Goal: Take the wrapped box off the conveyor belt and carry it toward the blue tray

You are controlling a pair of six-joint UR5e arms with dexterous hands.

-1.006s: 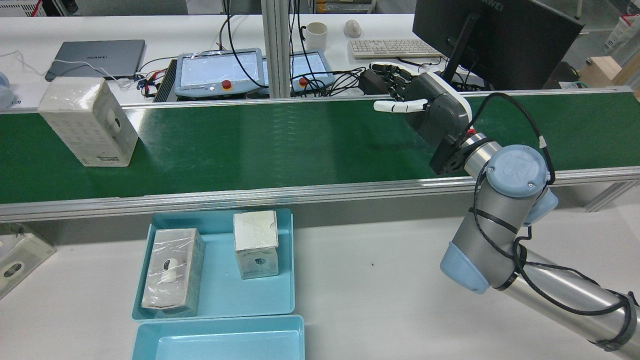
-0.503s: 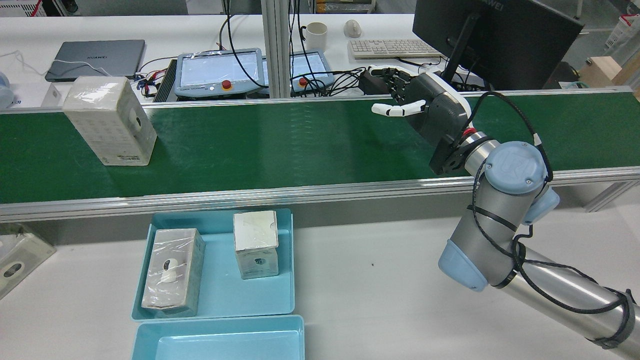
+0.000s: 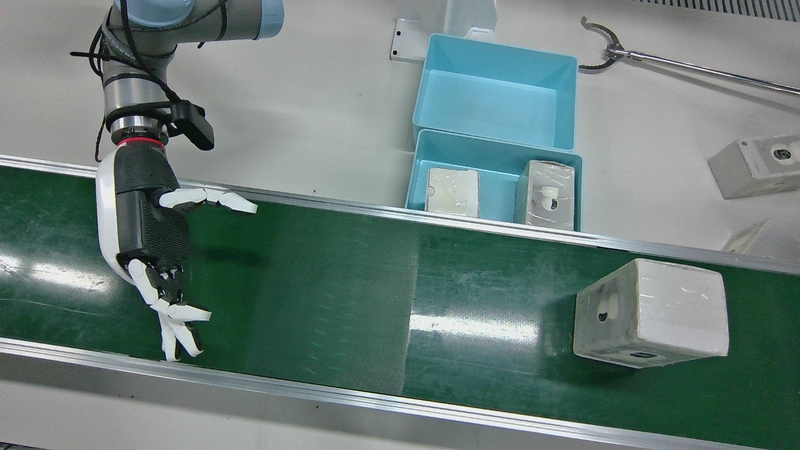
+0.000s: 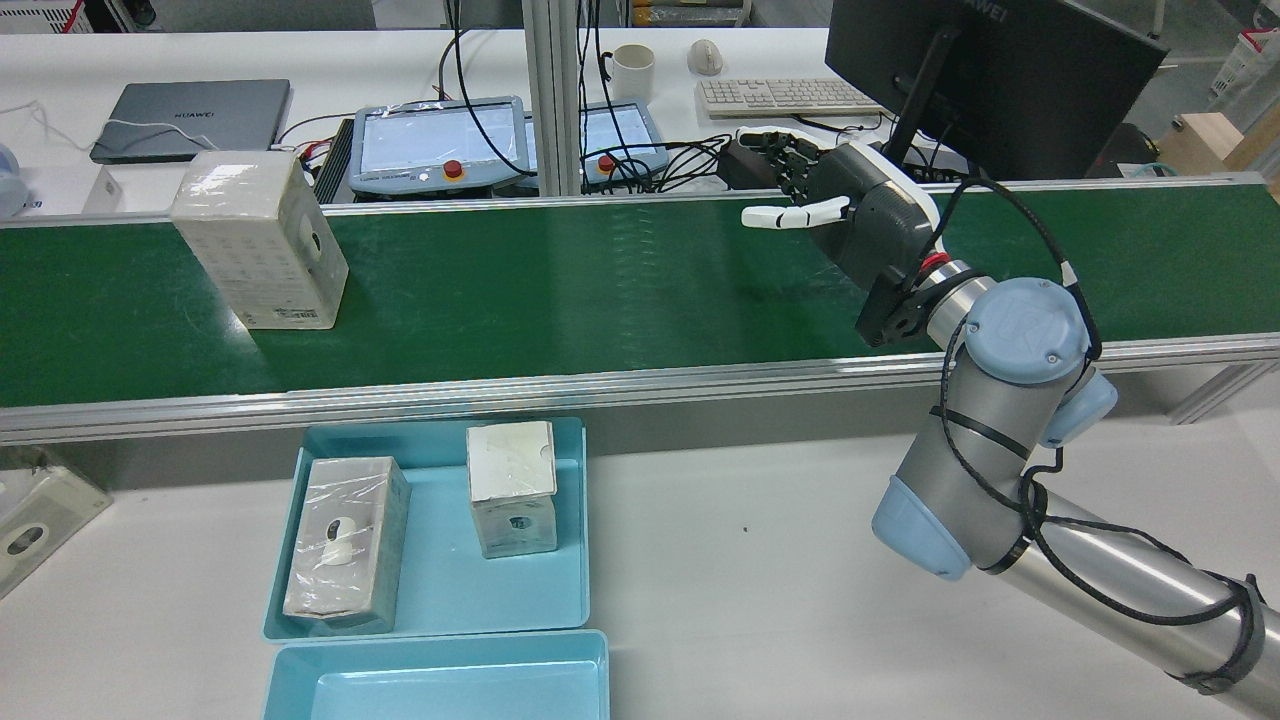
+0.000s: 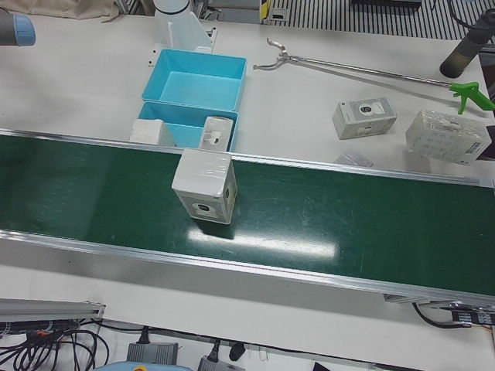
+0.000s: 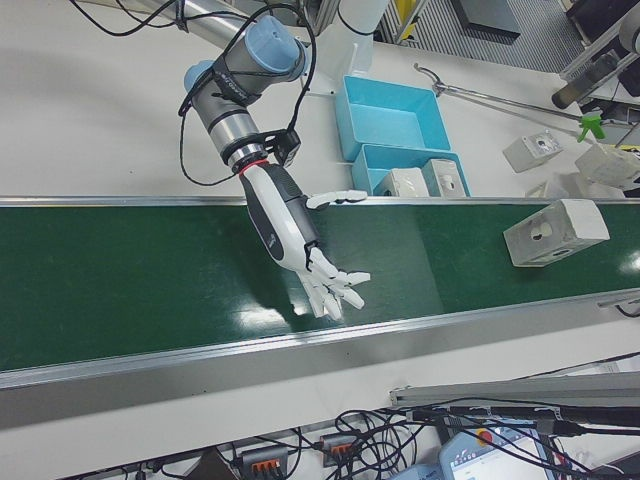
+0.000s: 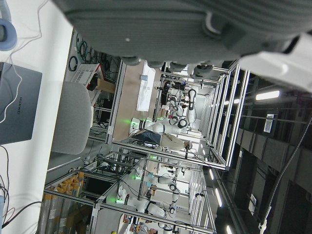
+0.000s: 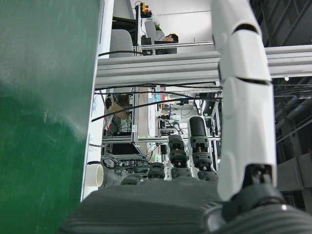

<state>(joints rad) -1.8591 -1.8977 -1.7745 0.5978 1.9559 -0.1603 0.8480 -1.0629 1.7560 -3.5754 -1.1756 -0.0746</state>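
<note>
The box (image 4: 262,238) stood on the belt (image 4: 560,290), well to the left of my right hand (image 4: 855,225), which hung over it. Nearer me on the tabletop (image 4: 760,560), the tray (image 4: 570,520) held two boxes.

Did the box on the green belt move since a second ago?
Yes. The box rode along the belt toward the right robot hand, which waits open over the belt, barely shifted. Nothing was grabbed. The tray and its two boxes stayed put.
</note>
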